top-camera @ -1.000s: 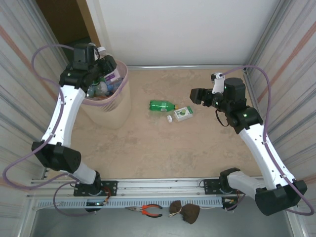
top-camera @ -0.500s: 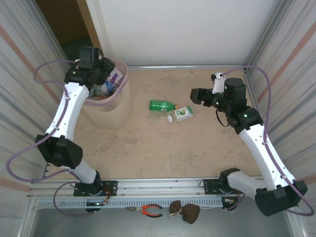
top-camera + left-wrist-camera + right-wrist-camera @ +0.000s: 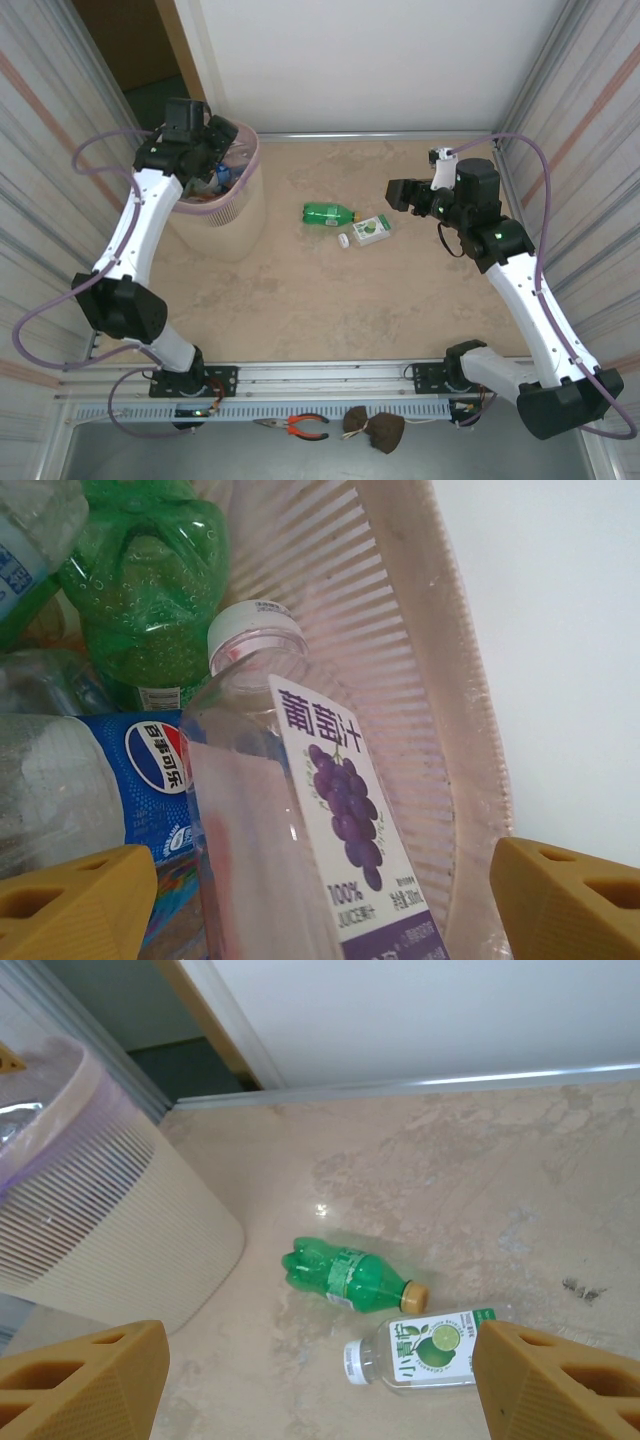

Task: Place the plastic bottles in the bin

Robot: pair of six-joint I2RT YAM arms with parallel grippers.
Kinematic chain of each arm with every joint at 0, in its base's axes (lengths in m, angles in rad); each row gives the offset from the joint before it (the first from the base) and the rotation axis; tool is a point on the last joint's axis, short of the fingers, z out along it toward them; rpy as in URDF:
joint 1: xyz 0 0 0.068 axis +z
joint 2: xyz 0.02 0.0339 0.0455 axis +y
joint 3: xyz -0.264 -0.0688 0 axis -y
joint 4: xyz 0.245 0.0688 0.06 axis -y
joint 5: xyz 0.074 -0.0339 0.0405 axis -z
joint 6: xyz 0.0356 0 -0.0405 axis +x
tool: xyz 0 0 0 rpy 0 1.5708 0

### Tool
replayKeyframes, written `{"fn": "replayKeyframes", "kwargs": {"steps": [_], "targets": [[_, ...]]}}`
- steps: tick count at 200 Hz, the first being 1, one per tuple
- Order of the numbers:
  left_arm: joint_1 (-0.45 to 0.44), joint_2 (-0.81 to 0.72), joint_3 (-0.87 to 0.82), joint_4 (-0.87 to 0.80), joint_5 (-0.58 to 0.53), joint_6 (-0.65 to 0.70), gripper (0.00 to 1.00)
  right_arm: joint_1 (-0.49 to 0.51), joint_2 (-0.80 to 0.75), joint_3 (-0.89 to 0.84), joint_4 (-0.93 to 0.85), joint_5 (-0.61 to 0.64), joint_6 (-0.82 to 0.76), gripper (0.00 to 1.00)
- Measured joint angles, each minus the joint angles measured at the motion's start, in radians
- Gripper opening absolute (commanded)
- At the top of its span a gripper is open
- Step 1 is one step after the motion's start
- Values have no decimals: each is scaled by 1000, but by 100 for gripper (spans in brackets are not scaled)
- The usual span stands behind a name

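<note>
Pink bin (image 3: 226,226) holds a grape-juice bottle (image 3: 270,810) below the released left tool (image 3: 320,898) (right tool (image 3: 320,1380) likewise spread).

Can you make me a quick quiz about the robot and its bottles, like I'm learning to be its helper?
1. True or false: three bottles lie on the table.
2. Which fruit is on the label of the white-capped juice bottle in the pink bin? A grapes, B oranges, C apples.
3. Which claw is above the bin?
Key: 1 false, just two: the green bottle and the lime drink bottle. 2 A. 3 the left claw.
</note>
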Motion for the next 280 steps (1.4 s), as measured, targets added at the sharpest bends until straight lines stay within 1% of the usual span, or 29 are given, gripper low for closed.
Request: {"fn": "replayKeyframes", "kwargs": {"steps": [14,43,55,102,140,156,190,224,257,280], "targets": [[0,-13,-8,11,0,9,75,0,0,0,0,0,0,79],[-1,-28,-15,58,12,46,53,0,0,0,0,0,0,79],[-5,-29,-15,77,23,66,45,0,0,0,0,0,0,79],[-45,-29,2,98,26,132,26,0,-1,0,0,0,0,79],[-138,-29,51,86,-27,207,19,0,-5,0,-5,4,0,79],[-151,-30,54,81,-26,224,17,-1,-9,0,-8,5,0,79],[-110,-21,58,61,-26,245,17,-1,-11,0,-8,4,0,79],[-83,22,62,40,-33,279,16,-1,-12,0,-11,7,0,79],[-36,37,-10,66,-6,282,13,-2,-13,0,-11,7,0,79],[-18,37,-29,99,12,282,12,-2,-12,0,-11,7,0,79]]}}
